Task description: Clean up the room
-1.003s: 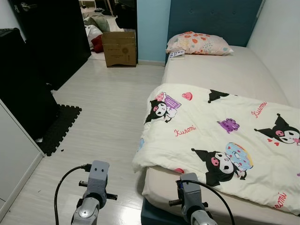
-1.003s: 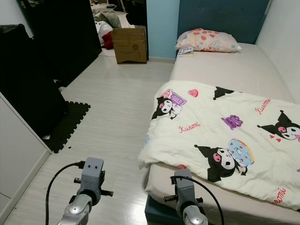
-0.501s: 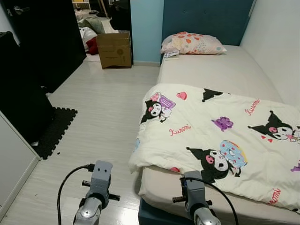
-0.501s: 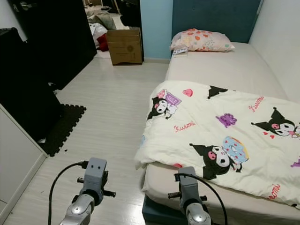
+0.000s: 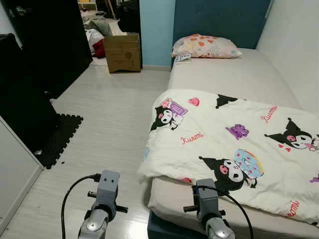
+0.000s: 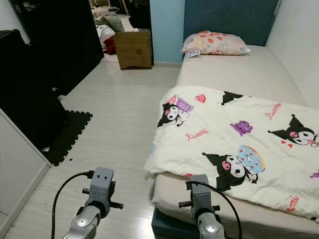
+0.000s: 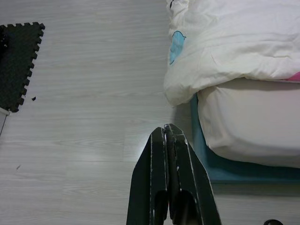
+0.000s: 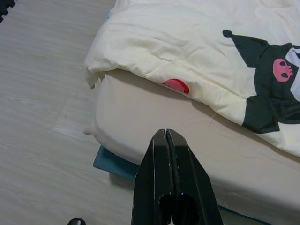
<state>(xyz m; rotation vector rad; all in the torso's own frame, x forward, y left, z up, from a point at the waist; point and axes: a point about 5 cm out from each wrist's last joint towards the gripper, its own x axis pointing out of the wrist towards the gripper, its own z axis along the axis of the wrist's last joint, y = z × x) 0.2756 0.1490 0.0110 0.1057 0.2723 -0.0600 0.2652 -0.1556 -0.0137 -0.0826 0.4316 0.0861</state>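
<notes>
- We see the left gripper (image 7: 168, 133) with its fingers pressed together, holding nothing, hanging over the pale wood floor (image 5: 109, 114).
- We see the right gripper (image 8: 166, 136) likewise closed and empty, poised above the foot corner of the bed (image 5: 239, 74).
- The cartoon-print blanket (image 5: 234, 144) lies just ahead of the right gripper, its corner drooping over the mattress edge, ahead and to the right of the left gripper.
- Far beyond both grippers, a pillow (image 5: 207, 46) rests at the headboard, and a cardboard box (image 5: 122, 52) stands by the doorway.
- A black foam mat (image 5: 60, 139) lies left of the left gripper.
</notes>
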